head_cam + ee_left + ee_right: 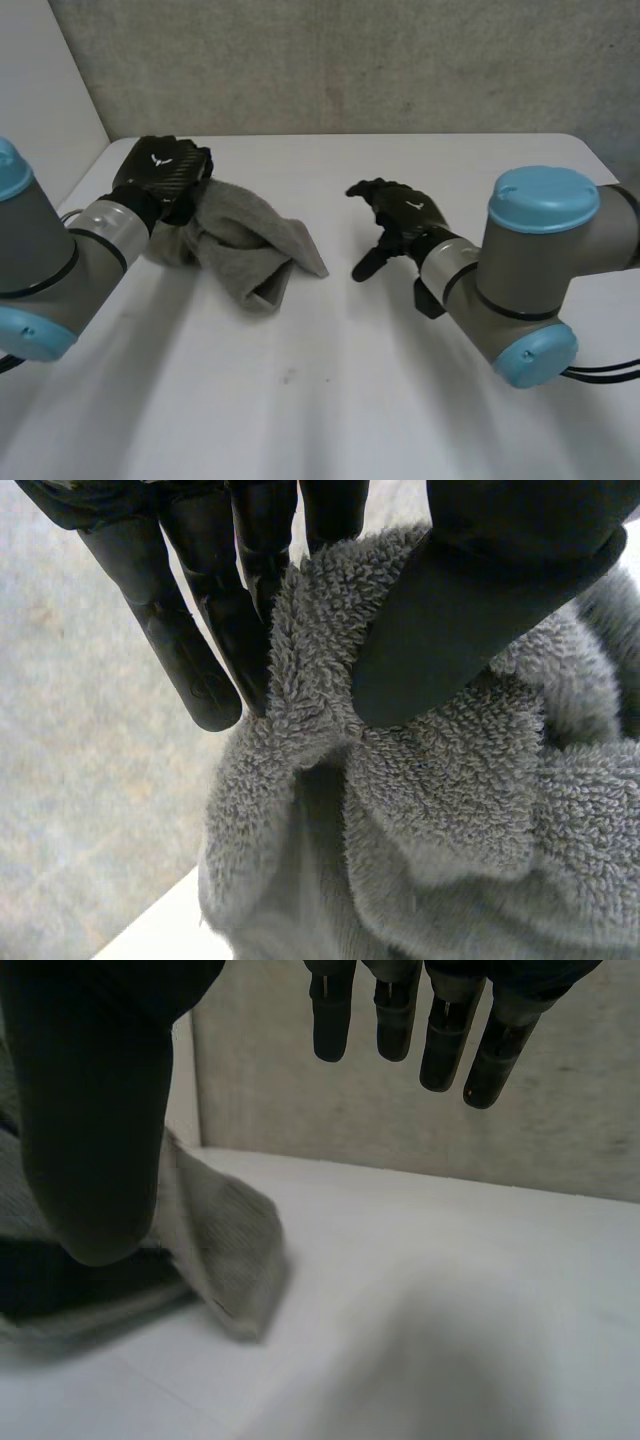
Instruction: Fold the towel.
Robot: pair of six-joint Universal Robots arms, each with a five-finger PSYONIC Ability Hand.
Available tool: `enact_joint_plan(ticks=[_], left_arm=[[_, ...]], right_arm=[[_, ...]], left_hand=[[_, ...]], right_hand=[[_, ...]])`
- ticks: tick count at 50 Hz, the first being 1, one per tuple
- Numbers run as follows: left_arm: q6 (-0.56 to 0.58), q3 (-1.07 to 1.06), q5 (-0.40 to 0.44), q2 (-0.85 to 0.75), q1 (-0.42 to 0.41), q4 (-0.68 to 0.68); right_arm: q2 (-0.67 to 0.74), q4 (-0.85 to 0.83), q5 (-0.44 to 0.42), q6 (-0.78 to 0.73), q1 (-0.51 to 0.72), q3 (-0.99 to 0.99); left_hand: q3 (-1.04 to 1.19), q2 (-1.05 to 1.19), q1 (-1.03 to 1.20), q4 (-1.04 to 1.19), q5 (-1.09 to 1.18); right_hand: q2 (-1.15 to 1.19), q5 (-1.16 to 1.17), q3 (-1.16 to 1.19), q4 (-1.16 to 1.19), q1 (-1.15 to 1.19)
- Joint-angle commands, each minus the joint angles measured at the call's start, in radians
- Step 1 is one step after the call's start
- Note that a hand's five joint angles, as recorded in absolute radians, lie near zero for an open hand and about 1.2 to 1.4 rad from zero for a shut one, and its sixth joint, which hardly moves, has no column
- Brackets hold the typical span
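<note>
My left hand pinches towel at its left end, thick terry fold clamped between fingers and thumb. I judge grip is there to lift that end for folding over. Towel hangs bunched over white table, left of centre, one corner trailing toward middle. My right hand near that corner, not touching it, fingers straight and apart, holding nothing — probably placed to take free end.

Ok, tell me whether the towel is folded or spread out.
Neither: the towel hangs in a crumpled bunch over the table, one part pinched between the thumb and fingers of the left hand.
</note>
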Motion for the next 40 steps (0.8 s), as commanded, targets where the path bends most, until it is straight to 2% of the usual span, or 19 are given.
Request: enact_joint_plan(ticks=[1, 9, 11, 12, 14, 17, 19, 20, 22, 23, 26, 28, 29, 31, 32, 34, 35, 38, 40], left_arm=[[0.001, -0.085, 0.0, 0.127, -0.061, -0.008], [0.001, -0.151, -0.009, 0.225, -0.075, -0.003], [0.001, -0.159, -0.012, 0.234, -0.075, -0.005], [0.001, -0.164, -0.014, 0.24, -0.075, -0.006], [0.001, -0.17, -0.014, 0.245, -0.075, -0.006], [0.001, -0.176, -0.014, 0.253, -0.077, -0.003], [0.001, -0.176, -0.012, 0.251, -0.077, -0.002], [0.001, -0.175, -0.012, 0.247, -0.077, 0.003], [0.001, -0.171, -0.012, 0.236, -0.078, 0.003], [0.001, -0.171, -0.012, 0.236, -0.078, 0.003], [0.001, -0.164, -0.011, 0.205, -0.091, 0.003], [-0.002, -0.152, -0.018, 0.153, -0.124, 0.003], [-0.002, -0.151, -0.018, 0.153, -0.124, 0.003], [-0.007, -0.148, -0.052, 0.118, -0.201, 0.004], [-0.007, -0.148, -0.052, 0.118, -0.201, 0.004], [-0.014, -0.151, -0.116, 0.083, -0.282, 0.006], [-0.014, -0.151, -0.116, 0.082, -0.282, 0.006], [-0.025, -0.168, -0.231, 0.043, -0.374, 0.01], [-0.042, -0.181, -0.257, 0.03, -0.402, 0.012]], right_arm=[[0.064, -0.001, -0.036, 0.059, 0.082, -0.078], [0.172, -0.004, -0.056, 0.126, 0.159, -0.16], [0.21, -0.01, -0.037, 0.163, 0.17, -0.179], [0.21, -0.01, -0.037, 0.163, 0.17, -0.179], [0.222, -0.016, -0.001, 0.159, 0.17, -0.191], [0.218, -0.029, 0.046, 0.146, 0.165, -0.194], [0.169, -0.076, 0.152, 0.078, 0.145, -0.182], [0.169, -0.076, 0.153, 0.077, 0.145, -0.182], [0.068, -0.121, 0.217, -0.055, 0.099, -0.158], [0.067, -0.121, 0.217, -0.056, 0.099, -0.157], [-0.025, -0.155, 0.207, -0.213, 0.053, -0.116], [-0.098, -0.148, 0.161, -0.355, 0.041, -0.087], [-0.098, -0.148, 0.161, -0.355, 0.041, -0.087], [-0.136, -0.121, 0.107, -0.464, 0.033, -0.035], [-0.137, -0.121, 0.107, -0.464, 0.033, -0.035], [-0.153, -0.046, 0.082, -0.565, 0.033, 0.028], [-0.153, -0.046, 0.082, -0.565, 0.033, 0.028], [-0.178, 0.069, 0.088, -0.724, 0.029, 0.099], [-0.184, 0.108, 0.095, -0.772, 0.015, 0.123]], left_hand=[[0.192, 0.19, 0.259, 0.178, 0.219], [0.192, 0.19, 0.259, 0.178, 0.219], [0.192, 0.19, 0.259, 0.178, 0.219], [0.192, 0.19, 0.259, 0.178, 0.219], [0.192, 0.19, 0.259, 0.178, 0.219], [0.192, 0.19, 0.259, 0.178, 0.219], [0.192, 0.19, 0.259, 0.178, 0.219], [0.192, 0.19, 0.259, 0.178, 0.219], [0.192, 0.19, 0.259, 0.178, 0.219], [0.192, 0.19, 0.259, 0.178, 0.219], [0.192, 0.19, 0.259, 0.178, 0.219], [0.192, 0.19, 0.259, 0.178, 0.219], [0.192, 0.19, 0.259, 0.178, 0.219], [0.192, 0.19, 0.259, 0.178, 0.219], [0.192, 0.19, 0.259, 0.178, 0.219], [0.192, 0.19, 0.259, 0.178, 0.219], [0.192, 0.19, 0.259, 0.178, 0.219], [0.192, 0.19, 0.259, 0.178, 0.219], [0.192, 0.19, 0.259, 0.178, 0.219]], right_hand=[[-0.05, -0.048, -0.039, -0.058, -0.035], [-0.05, -0.048, -0.039, -0.058, -0.035], [0.363, 0.365, 0.373, 0.355, 0.378], [0.365, 0.367, 0.376, 0.357, 0.381], [1.16, 1.162, 1.17, 1.152, 1.175], [1.172, 1.174, 1.182, 1.164, 1.187], [1.172, 1.174, 1.182, 1.164, 1.187], [1.172, 1.174, 1.182, 1.164, 1.187], [1.172, 1.174, 1.182, 1.164, 1.187], [1.172, 1.174, 1.182, 1.164, 1.187], [1.172, 1.174, 1.182, 1.164, 1.187], [1.172, 1.174, 1.182, 1.164, 1.187], [1.172, 1.174, 1.182, 1.164, 1.187], [1.172, 1.174, 1.182, 1.164, 1.187], [1.172, 1.174, 1.182, 1.164, 1.187], [1.172, 1.174, 1.182, 1.164, 1.187], [1.172, 1.174, 1.182, 1.164, 1.187], [1.172, 1.174, 1.182, 1.164, 1.187], [1.172, 1.174, 1.182, 1.164, 1.187]])
